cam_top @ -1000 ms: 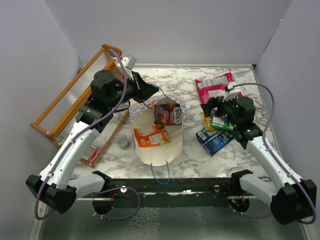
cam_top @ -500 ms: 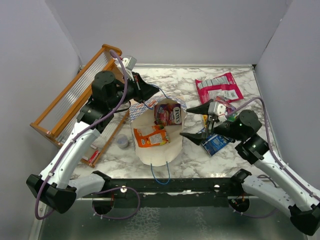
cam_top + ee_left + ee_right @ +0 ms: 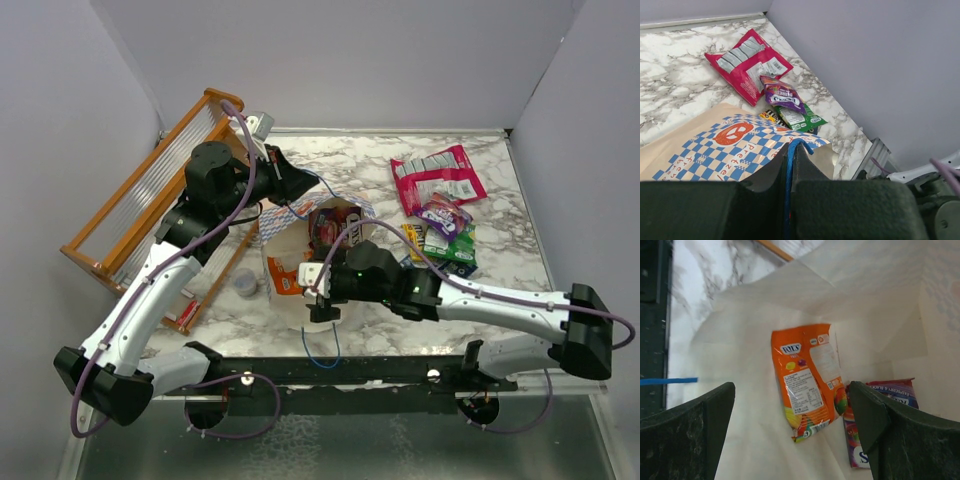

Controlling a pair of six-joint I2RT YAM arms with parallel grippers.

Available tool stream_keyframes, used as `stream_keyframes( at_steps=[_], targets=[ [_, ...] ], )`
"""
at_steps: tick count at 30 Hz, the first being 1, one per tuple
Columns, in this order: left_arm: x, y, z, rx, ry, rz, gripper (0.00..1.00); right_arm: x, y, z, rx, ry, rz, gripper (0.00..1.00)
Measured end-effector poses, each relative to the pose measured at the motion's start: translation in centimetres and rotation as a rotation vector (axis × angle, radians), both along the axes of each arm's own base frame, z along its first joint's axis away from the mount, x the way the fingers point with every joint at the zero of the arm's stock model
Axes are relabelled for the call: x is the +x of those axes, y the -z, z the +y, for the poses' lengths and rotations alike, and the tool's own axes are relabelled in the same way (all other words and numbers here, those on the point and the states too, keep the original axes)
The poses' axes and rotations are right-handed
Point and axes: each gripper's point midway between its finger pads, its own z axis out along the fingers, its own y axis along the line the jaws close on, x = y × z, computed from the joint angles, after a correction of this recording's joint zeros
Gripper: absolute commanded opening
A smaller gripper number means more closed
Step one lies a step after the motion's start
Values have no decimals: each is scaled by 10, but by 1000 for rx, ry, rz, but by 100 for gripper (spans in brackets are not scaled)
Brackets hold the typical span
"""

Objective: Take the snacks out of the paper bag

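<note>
The paper bag [image 3: 285, 305] lies on the marble table with its cream inside facing up and its mouth toward the near edge. My left gripper [image 3: 790, 150] is shut on its blue string handle [image 3: 788, 165] at the far end; the checkered outside [image 3: 720, 155] shows below it. My right gripper [image 3: 792, 435] hangs open and empty over the bag's inside, its jaws on either side of an orange packet [image 3: 807, 385]. A purple-red packet [image 3: 880, 425] lies beside it. Outside the bag, at the right, lie a pink-red pouch [image 3: 437, 178], a purple wrapper [image 3: 445, 213], a green packet [image 3: 452, 245] and a yellow bar [image 3: 412, 240].
An orange wooden rack [image 3: 150, 190] leans against the left wall. A small grey cup [image 3: 245, 285] stands just left of the bag. The bag's other blue string handle [image 3: 320, 350] trails over the near table edge. Grey walls close in on three sides.
My right arm swung left from the snack pile to the bag's mouth, jaws open and empty throughout. The purple wrapper now shows on the pile. My left gripper kept its hold without moving.
</note>
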Motion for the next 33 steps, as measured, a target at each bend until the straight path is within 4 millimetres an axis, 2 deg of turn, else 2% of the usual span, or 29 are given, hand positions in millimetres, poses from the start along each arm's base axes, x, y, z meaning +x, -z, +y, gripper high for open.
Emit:
stream_keyframes(
  at_steps=[3, 6, 8, 11, 16, 22, 29, 33],
  targets=[
    [0, 0, 0, 0, 0, 1, 0, 11, 20, 7, -91, 26, -48, 79],
    [0, 0, 0, 1, 0, 0, 0, 21, 32, 12, -156, 39, -90, 75],
    [0, 1, 0, 1, 0, 0, 0, 28, 39, 14, -194, 47, -119, 68],
    [0, 1, 0, 2, 0, 0, 0, 35, 54, 11, -270, 55, -149, 63],
    [1, 1, 0, 5, 1, -4, 0, 41, 81, 5, -375, 62, -164, 59],
    [1, 1, 0, 6, 1, -5, 0, 45, 95, 5, -401, 76, -170, 55],
    [1, 1, 0, 6, 1, -5, 0, 47, 120, 3, -422, 88, -171, 55],
    [1, 1, 0, 6, 1, -5, 0, 50, 127, 4, -410, 103, -184, 56]
  ],
)
